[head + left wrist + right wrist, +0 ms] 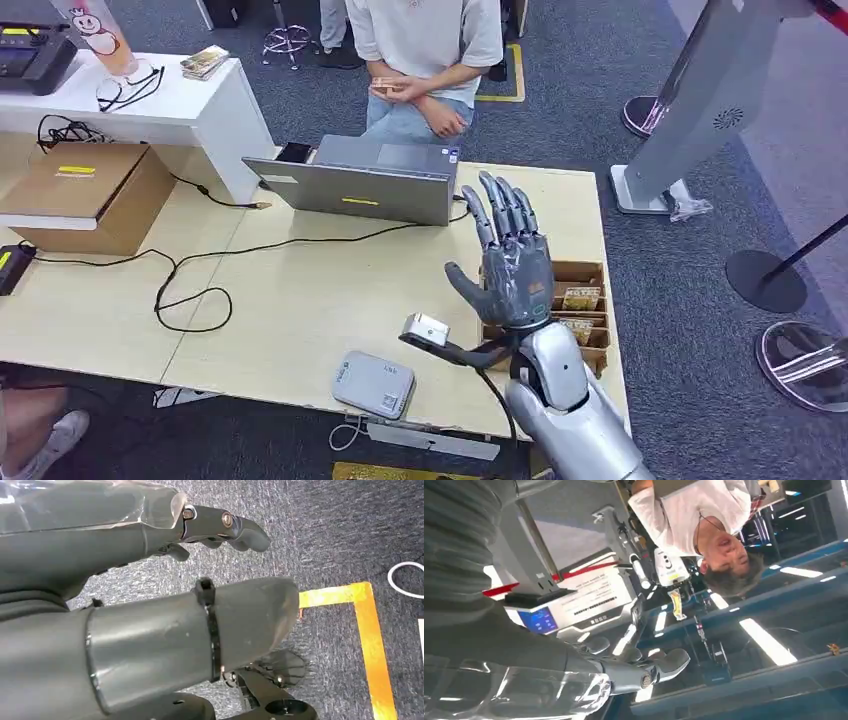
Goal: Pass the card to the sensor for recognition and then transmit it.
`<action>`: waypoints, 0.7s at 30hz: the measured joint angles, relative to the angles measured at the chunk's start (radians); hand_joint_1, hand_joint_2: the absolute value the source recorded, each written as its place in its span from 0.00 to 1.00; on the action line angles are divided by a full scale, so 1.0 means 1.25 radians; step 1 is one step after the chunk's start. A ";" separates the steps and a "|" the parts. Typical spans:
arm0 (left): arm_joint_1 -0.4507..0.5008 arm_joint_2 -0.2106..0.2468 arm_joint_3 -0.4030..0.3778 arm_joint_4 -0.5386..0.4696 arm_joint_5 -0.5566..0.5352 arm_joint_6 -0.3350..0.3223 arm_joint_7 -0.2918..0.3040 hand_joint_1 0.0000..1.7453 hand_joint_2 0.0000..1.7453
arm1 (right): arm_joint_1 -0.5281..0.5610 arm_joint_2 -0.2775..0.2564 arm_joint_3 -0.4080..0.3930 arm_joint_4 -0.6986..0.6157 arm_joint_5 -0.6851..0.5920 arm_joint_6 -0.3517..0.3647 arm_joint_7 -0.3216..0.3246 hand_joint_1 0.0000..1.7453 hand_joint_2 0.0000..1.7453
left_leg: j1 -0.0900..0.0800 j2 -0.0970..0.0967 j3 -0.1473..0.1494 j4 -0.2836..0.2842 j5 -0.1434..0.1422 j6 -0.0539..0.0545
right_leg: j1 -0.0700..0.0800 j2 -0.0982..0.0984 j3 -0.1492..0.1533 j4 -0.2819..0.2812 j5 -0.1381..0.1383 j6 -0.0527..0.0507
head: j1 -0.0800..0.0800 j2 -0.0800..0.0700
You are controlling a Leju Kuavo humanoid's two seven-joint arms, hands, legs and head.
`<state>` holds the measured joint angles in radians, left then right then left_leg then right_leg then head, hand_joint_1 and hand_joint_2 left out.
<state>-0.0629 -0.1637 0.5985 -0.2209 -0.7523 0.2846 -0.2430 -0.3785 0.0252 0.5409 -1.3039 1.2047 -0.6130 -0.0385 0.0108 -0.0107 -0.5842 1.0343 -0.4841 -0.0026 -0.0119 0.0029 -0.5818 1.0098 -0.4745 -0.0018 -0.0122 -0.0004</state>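
Up above the table [300, 300], the right hand [512, 262] stands raised with its fingers [503, 208] stretched straight and a little apart, the thumb [463, 283] splayed to one side, palm turned away from the head camera; it holds nothing. Just behind and below it, partly hidden by the hand, sits a brown slotted card holder [580, 300] with cards [580, 297] standing in its compartments, near the table's right edge. Toward the robot's left of the wrist, a small grey sensor pad [373, 384] lies flat near the table's front edge, and a little silver box [426, 329] on a dark bracket sits just beside the wrist. Beyond the fingertips, an open grey laptop [365, 178] faces away, with a black cable [190, 280] looping across the tabletop on its near side. Past that, a person in a white shirt [425, 40] sits with hands together, holding what looks like a card [385, 85]. From the right wrist camera, the same hand [624, 665] shows its fingers extended with nothing between them, and the person [694, 515] appears beyond them. The left hand [150, 605] hangs over grey carpet [325, 530] marked with a yellow tape line [370, 640]; its thumb [190, 630] and fingers [230, 527] lie loosely apart around nothing.
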 joint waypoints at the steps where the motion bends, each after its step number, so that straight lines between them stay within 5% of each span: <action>1: 0.001 0.000 0.000 0.000 0.001 0.000 -0.001 0.00 0.00 | 0.009 -0.003 -0.001 -0.008 0.001 0.000 0.000 0.00 1.00 | 0.000 0.000 0.000 0.000 0.000 0.000 | 0.000 0.000 0.000 0.000 0.000 0.000 | 0.000 0.000; 21: 0.005 -0.005 0.000 0.000 0.001 0.004 -0.006 0.00 0.00 | 0.142 -0.023 -0.043 -0.094 0.058 0.033 0.000 0.00 1.00 | 0.000 0.000 0.000 0.000 0.000 0.000 | 0.000 0.000 0.000 0.000 0.000 0.000 | 0.000 0.000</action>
<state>-0.0565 -0.1694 0.5985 -0.2209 -0.7507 0.2895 -0.2502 -0.2004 -0.0031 0.4875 -1.4214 1.2768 -0.5722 -0.0389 0.0108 -0.0107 -0.5841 1.0343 -0.4841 -0.0026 -0.0119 0.0029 -0.5817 1.0098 -0.4744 -0.0018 -0.0122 -0.0004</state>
